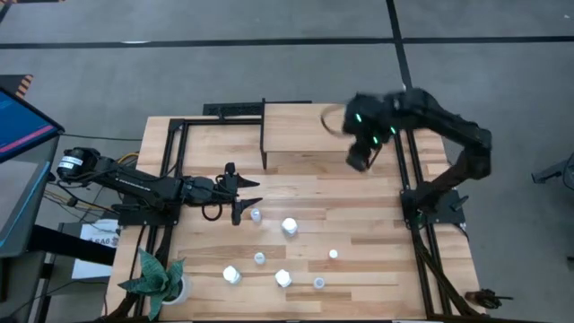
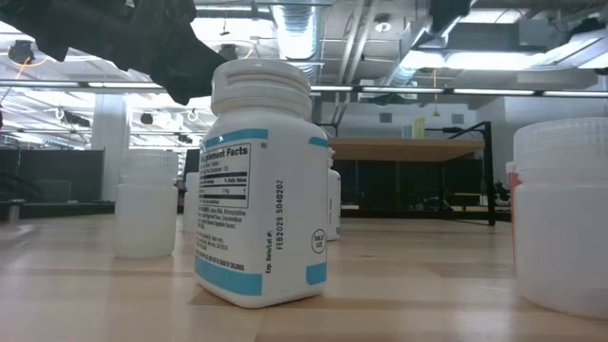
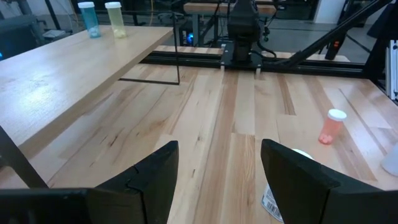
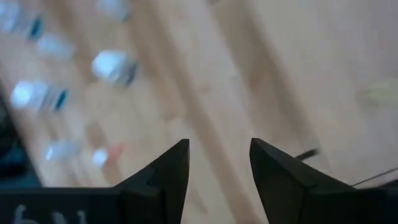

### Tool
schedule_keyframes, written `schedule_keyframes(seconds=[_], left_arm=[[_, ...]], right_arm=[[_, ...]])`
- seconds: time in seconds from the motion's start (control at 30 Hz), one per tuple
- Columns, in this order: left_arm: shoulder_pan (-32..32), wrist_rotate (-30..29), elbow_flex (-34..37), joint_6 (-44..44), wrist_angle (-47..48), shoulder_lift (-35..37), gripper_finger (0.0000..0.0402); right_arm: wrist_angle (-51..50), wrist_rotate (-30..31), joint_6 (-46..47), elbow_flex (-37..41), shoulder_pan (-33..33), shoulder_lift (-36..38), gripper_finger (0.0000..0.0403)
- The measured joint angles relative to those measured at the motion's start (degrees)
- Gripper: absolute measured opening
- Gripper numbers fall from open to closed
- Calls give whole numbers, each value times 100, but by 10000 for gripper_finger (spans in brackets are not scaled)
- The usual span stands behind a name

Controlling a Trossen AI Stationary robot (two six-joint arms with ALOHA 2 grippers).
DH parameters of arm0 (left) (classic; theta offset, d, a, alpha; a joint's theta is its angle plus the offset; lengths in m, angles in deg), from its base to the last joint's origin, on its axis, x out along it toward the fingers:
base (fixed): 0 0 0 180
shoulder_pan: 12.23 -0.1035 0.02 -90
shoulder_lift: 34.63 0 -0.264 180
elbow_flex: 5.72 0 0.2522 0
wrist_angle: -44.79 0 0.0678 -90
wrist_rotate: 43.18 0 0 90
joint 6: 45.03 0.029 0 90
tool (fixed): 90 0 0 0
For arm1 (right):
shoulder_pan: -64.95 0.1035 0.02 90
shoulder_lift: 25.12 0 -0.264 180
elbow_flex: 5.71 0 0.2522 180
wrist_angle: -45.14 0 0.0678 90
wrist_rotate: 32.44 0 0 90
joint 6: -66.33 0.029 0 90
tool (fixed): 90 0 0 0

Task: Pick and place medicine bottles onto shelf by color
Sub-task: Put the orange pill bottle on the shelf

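Pale wooden planks make up the surface [image 1: 359,224], with grey floor all round it in the high view and an open workshop behind it in the low view. At the far side stands the shelf [image 1: 300,130], raised on thin black legs so bottles can be lined up on top. Two bottles [image 3: 103,18] are on it already, one blue and one yellowish, side by side at one end, which looks like the start of a grouping by color.

About seven other bottles remain loose on the near half of the surface, among them a large white one [image 1: 289,226] and a small orange one [image 1: 333,255]. They stand well apart from each other, which should leave room for fingers to come down around any one of them.

Beside the shelf's right edge hangs the right gripper [image 1: 359,160], tilted down, its fingers parted with nothing between them; every loose bottle is well apart from it, toward the near side.

Well above the surface, the left gripper [image 1: 247,196] reaches in from the left, open and empty. A small bottle [image 1: 256,215] stands lower than its fingertips, on the near side, not between them.
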Motion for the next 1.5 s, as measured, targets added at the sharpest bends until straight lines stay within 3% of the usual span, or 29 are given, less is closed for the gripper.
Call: schedule_keyframes(seconds=[0.13, 0.33, 0.47, 0.6, 0.8, 1.17, 1.5], left_arm=[[0, 1, 0, -172, 2, -2, 219], [9, 98, 0, -385, 8, -2, 219], [9, 156, 0, -364, 21, -2, 219], [9, 156, 0, -364, 27, -2, 219], [9, 154, 2, -364, 110, -2, 219], [9, 151, 4, -362, 203, -2, 219], [9, 151, 4, -364, 197, -2, 219]], right_arm=[[243, 523, 828, 967, 1213, 730, 180], [1395, 1376, 2745, 2922, 3009, 1643, 168], [2711, 1478, 3484, 4069, 3907, 1847, 163], [3994, 1494, 3655, 4857, 4465, 1674, 159], [4822, 1634, 3677, 5428, 4873, 877, 152], [5682, 1487, 3958, 5487, 4902, -1032, 162], [6292, 1423, 3361, 5484, 4754, -1086, 232]])
